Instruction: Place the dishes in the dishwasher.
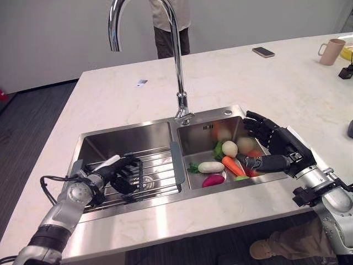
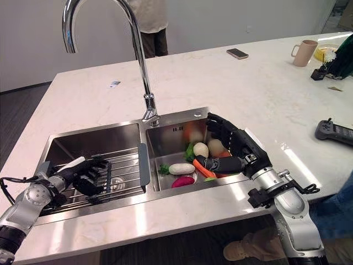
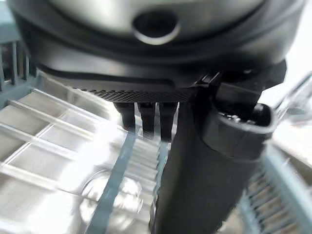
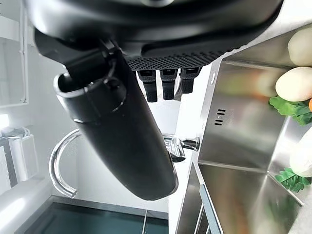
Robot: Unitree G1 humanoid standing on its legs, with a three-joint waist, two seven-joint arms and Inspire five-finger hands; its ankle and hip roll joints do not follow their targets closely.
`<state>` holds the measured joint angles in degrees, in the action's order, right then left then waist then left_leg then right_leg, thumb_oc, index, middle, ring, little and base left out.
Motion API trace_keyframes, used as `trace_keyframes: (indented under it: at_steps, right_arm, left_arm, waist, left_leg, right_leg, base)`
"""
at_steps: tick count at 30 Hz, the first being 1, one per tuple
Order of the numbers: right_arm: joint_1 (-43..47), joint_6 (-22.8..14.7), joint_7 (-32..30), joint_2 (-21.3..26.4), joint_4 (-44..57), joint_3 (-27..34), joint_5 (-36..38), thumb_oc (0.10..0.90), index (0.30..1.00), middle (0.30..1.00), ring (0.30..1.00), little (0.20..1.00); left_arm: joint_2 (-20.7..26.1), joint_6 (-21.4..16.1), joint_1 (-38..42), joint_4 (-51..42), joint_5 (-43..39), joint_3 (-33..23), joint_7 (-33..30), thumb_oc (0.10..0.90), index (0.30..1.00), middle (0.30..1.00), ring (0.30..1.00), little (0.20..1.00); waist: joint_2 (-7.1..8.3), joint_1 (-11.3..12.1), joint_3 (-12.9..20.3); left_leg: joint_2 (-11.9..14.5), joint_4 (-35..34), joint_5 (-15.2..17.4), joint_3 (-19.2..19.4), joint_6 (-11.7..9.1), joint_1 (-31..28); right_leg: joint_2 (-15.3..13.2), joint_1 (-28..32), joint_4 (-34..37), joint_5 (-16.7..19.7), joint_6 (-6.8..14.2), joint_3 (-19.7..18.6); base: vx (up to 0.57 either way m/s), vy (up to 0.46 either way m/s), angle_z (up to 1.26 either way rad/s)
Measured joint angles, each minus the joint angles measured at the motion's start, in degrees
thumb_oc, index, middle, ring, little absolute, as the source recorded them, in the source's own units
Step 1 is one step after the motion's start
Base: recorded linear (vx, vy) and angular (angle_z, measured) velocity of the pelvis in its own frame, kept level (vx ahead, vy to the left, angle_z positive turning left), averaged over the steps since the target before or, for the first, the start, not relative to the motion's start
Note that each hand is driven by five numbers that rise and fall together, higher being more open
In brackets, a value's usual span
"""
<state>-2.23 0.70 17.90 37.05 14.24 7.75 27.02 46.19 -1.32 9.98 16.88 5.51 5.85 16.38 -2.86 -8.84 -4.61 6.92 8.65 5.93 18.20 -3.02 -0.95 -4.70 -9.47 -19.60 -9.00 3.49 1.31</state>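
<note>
A pale marble counter (image 1: 265, 83) holds a steel double sink (image 1: 165, 199) with a tall chrome tap (image 1: 177, 66) rising between the two basins.

The left robot hand (image 1: 122, 172) reaches into the left basin, over a wire rack (image 1: 157, 165) that spans it. Its fingers are curled down by the rack's bars, with a white cover on the back of the hand; whether they grip the rack I cannot tell. In the left wrist view the fingertips (image 3: 146, 119) hang just above the bars, with the round drain (image 3: 109, 195) below.

The right robot hand (image 1: 273, 144) hovers at the right rim of the right basin, fingers spread and relaxed, thumb stretched toward the basin's middle, holding nothing. The right wrist view shows its fingers (image 4: 165, 83) straight and free.

The right basin holds vegetables rather than dishes: an orange carrot (image 1: 233, 165), a white radish (image 1: 211, 167), a pale egg-shaped piece (image 1: 229, 148), a magenta piece (image 1: 213, 180) and green leaves (image 1: 219, 150), all lying close together on the basin floor. The thumb is just beside the carrot.

Far back on the counter lie a phone (image 1: 263, 52) and a pink mug (image 1: 332, 51). In the right eye view a dark controller (image 2: 335, 132) sits on the counter, right of the sink. A person (image 1: 165, 27) stands behind the counter, seen from the waist area.
</note>
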Motion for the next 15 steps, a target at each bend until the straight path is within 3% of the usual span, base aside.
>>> trace_keyframes:
  at_steps: [7,15]
  right_arm:
    - [-0.26,0.28,-0.08,-1.25,0.06,0.29,-2.27,0.800,0.900,0.900,0.900,0.900]
    - [-0.28,0.98,-0.83,-3.29,0.35,0.41,-3.00,0.800,0.900,0.900,0.900,0.900]
  left_arm:
    - [-2.44,-6.32,-6.15,-14.46,-5.31,-13.87,-9.48,0.800,0.900,0.900,0.900,0.900]
    - [-4.76,-7.90,-10.35,-19.47,-7.60,-16.43,-12.55,0.800,0.900,0.900,0.900,0.900]
  waist:
    - [1.38,2.76,-0.77]
    - [1.39,4.58,-0.77]
  left_leg:
    - [-0.11,-0.01,0.01,-1.47,0.00,0.85]
    - [-0.44,-0.02,0.01,-3.00,0.01,1.37]
  right_leg:
    - [-0.49,0.37,0.74,-0.03,-0.04,1.99]
    - [-1.03,1.14,1.48,-0.15,-0.07,3.49]
  base:
    - [-0.01,-0.012,0.11]
    - [0.00,-0.004,0.10]
